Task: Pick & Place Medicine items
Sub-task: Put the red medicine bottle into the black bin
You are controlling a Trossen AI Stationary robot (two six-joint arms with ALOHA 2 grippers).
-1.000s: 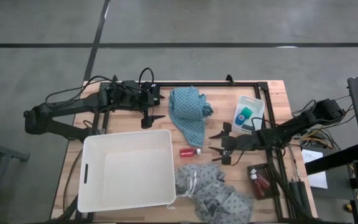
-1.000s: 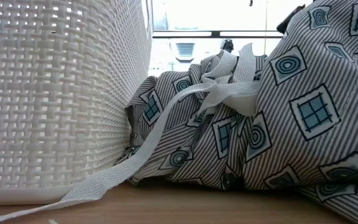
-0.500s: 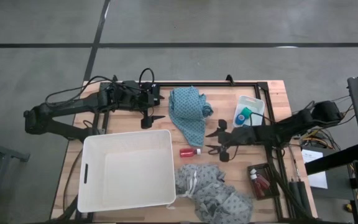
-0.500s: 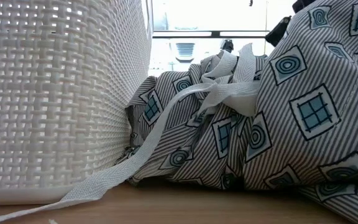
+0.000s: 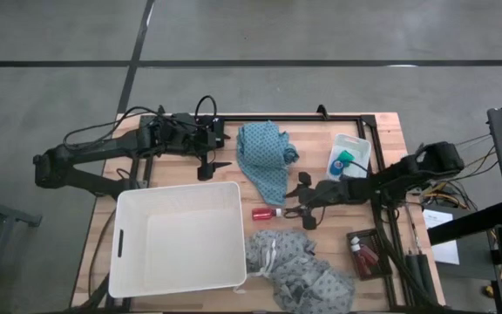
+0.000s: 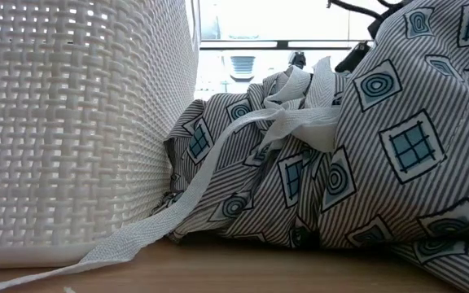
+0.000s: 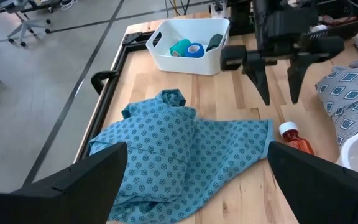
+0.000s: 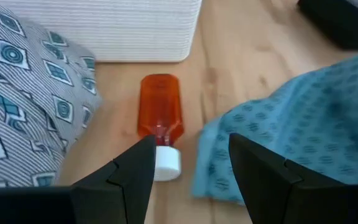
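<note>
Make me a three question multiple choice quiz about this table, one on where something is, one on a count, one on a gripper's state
1. Where does the loose red bottle lie?
A. inside the white basket
B. on the bare wood between the teal cloth and the grey patterned cloth
C. in the small white bin

2. How many red bottles sit in the dark tray at the table's right edge?
A. none
B. two
C. five

3. How does the right gripper stand?
A. open, by the loose bottle's white cap
B. shut on the teal cloth
C. inside the white basket

Answers: 1 B, the high view shows it on wood between the teal cloth and the grey patterned cloth. 2 B, two show there. 3 A, the right wrist view shows spread fingers flanking the cap.
</note>
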